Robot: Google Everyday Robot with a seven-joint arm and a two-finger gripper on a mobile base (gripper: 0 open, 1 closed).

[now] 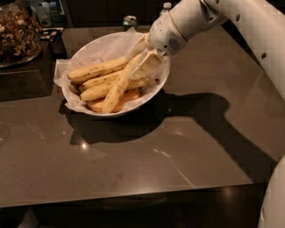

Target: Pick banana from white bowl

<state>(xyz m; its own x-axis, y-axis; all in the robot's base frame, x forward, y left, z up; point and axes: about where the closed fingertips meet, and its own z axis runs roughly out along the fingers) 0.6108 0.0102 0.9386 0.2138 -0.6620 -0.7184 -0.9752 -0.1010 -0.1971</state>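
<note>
The white bowl [149,100], lined with crumpled white paper, stands on the dark table at the back left of centre. The long, nearly straight banana [116,91] lies diagonally across the other fruit, its upper end raised toward the bowl's right rim. My gripper [143,61] reaches into the bowl from the right, and its pale fingers [149,63] are closing around that upper end. Three other bananas [95,70] lie beneath it, and a pale orange fruit piece [99,106] lies at the bowl's bottom.
A glass jar of nuts [18,31] stands on a dark raised block at the far left. A green can [130,21] and a bottle cap [165,6] are behind the bowl. My white arm [249,26] crosses the upper right. The table's front edge [133,196] runs across the bottom.
</note>
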